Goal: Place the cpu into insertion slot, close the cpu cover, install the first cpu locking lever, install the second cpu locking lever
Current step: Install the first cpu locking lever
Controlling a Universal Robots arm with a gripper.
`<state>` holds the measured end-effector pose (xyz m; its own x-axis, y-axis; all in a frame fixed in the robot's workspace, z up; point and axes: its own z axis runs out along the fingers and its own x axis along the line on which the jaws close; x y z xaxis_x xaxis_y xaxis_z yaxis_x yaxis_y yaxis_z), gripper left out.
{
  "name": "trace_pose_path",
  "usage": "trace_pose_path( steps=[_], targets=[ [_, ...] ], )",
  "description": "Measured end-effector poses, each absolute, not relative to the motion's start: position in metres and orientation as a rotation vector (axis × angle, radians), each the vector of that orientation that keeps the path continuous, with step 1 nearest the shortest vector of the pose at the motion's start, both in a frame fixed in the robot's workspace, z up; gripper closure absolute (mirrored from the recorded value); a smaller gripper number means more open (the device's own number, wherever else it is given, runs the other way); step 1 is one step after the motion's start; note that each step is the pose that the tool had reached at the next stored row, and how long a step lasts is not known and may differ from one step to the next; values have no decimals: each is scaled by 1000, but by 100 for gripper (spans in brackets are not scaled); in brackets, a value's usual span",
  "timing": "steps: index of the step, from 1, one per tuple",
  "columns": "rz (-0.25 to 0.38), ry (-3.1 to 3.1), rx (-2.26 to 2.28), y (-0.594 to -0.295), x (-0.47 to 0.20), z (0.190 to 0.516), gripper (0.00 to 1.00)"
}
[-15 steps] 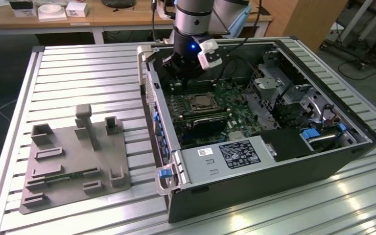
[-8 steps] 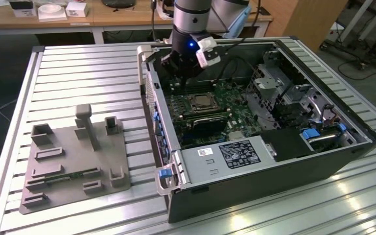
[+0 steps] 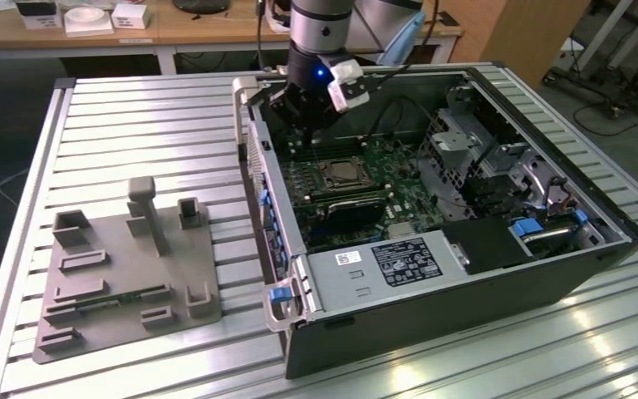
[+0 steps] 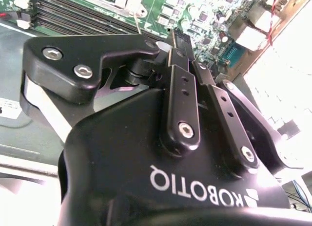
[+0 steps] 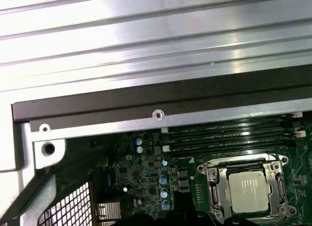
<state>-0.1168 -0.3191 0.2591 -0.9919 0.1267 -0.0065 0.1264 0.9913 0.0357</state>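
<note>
**Black robot gripper [image 4: 183, 50] hangs over the board**

Gripper hovers inside the open dark computer case [image 3: 452, 328], just beyond the socket. Clenched or released? Clenched. Small silvery-grey square cpu [image 5: 248, 189] sits in the square black insertion slot [image 5: 239, 163]. Thin silvery cpu cover [image 5: 213, 189] lies flat around it on the green motherboard [image 3: 402, 195].
</note>
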Motion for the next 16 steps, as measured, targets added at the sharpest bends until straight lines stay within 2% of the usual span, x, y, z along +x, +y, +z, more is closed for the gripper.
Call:
trace_pose_path(
  steps=[16],
  targets=[
    [55, 3126, 195, -306, -118, 259, 90]
  ],
)
